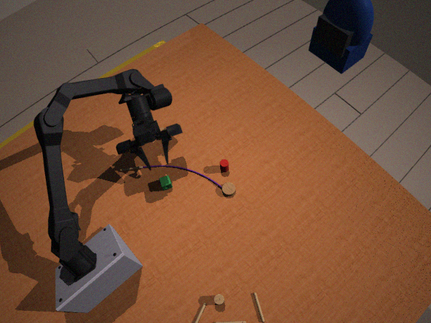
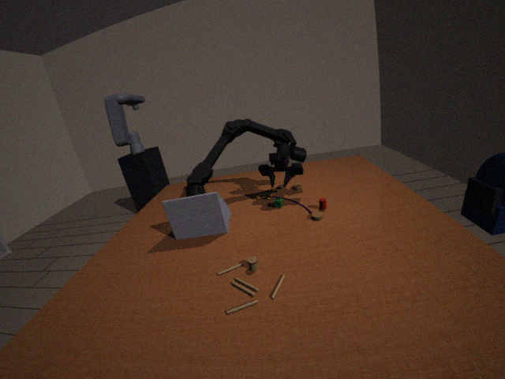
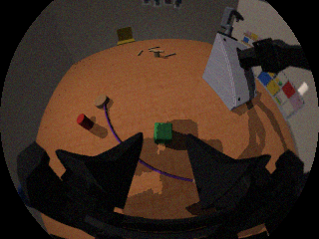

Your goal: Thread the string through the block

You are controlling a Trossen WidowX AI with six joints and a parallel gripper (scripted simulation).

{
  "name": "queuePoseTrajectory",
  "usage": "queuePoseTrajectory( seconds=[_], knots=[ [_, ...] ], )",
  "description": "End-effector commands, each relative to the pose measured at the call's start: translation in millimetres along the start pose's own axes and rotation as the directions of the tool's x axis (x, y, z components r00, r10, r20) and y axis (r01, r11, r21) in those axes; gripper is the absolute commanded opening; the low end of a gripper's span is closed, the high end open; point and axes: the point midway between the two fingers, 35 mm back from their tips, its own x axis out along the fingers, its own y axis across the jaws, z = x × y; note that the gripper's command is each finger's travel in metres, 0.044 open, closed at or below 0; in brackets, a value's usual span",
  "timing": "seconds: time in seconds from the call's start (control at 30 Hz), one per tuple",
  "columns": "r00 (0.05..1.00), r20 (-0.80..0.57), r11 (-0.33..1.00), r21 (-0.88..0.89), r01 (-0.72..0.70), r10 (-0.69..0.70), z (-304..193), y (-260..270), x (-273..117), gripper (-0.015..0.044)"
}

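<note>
- The table (image 1: 278, 225) (image 2: 285, 334) (image 3: 150, 90) bears everything here.
- My gripper (image 1: 159, 165) (image 2: 279, 186) (image 3: 165, 137) is about half open, holding nothing, above the table.
- The string (image 1: 189, 170) (image 2: 299, 203) (image 3: 116, 135) curves past the green block (image 1: 166, 182) (image 2: 278, 202) (image 3: 162, 132), outside it, from the button (image 1: 228, 188) (image 2: 316, 215) (image 3: 102, 101).
- The stick (image 1: 130, 169) lies shadowed at its other end.
</note>
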Motion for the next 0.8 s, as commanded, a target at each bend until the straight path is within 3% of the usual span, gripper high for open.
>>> queuePoseTrajectory(
  seconds=[0.0, 0.2, 0.27, 0.4, 0.47, 0.63, 0.77],
  knots=[
    [1.0, 0.005, 1.0, -0.004, -0.003, 0.003, 1, 1, -1, 0.0238],
    [1.0, 0.005, 1.0, -0.004, -0.003, 0.003, 1, 1, -1, 0.0238],
    [1.0, -0.014, 0.998, -0.059, 0.003, -0.003, 0, 0, 0, 0.029],
    [0.995, -0.092, 0.921, -0.389, -0.013, -0.025, 3, 2, 7, 0.0395],
    [0.991, -0.133, 0.838, -0.545, -0.044, -0.034, 4, 3, 11, 0.044],
    [0.971, -0.235, 0.52, -0.836, -0.175, -0.052, 7, 4, 18, 0.044],
    [0.947, -0.316, 0.189, -0.935, -0.3, -0.059, 9, 5, 24, 0.044]
  ],
)
